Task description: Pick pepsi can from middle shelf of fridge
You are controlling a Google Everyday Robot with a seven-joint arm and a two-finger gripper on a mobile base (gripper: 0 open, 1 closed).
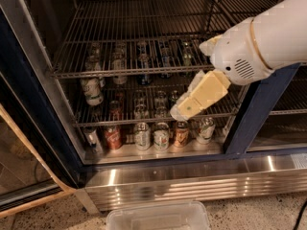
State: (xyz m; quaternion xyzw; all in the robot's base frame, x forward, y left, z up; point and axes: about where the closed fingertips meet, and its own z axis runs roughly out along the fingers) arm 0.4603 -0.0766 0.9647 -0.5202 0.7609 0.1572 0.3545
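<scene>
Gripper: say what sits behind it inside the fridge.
The gripper hangs before the lower wire rack; cans show beside it. Whatever stands directly behind it is covered.

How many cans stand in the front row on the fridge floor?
5 clear, left to right: red can, white-and-green can, second white-and-green can, brown can, pale can. A dim sixth may stand far left. The pincer hangs above the row's right end, possibly hiding more.
</scene>
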